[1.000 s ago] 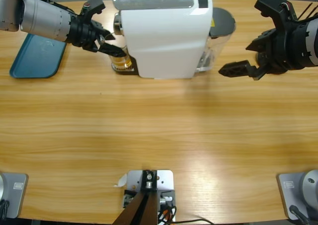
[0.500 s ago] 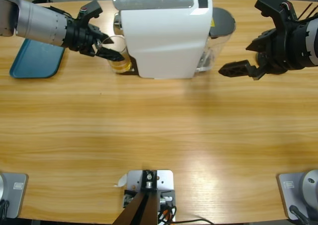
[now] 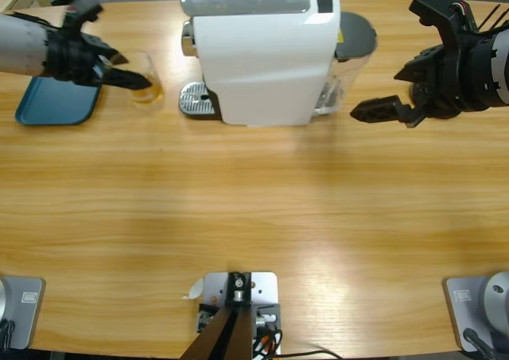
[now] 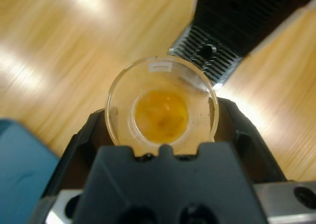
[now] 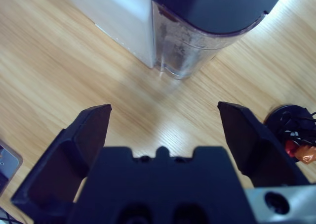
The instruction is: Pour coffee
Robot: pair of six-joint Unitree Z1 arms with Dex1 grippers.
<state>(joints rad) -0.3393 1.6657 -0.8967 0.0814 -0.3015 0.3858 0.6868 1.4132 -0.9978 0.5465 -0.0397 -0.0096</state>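
A teal tray (image 3: 57,106) lies at the table's (image 3: 254,217) far end — capsules (image 5: 298,150) (orange, red) elsewhere.

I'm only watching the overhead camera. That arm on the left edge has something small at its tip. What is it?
Observer: A clear glass, clamped between the left gripper's jaws, seen from straight above its rim.
Operator: Anything inside?
Observer: Yes, a shallow pool of amber coffee covers the bottom.
Operator: And the other arm, is it carrying anything?
Observer: No. The right gripper's jaws are spread wide with only bare table between them, pointing toward the machine's water tank.
Operator: Anything else near it?
Observer: Orange and red capsules show at that camera's right edge.
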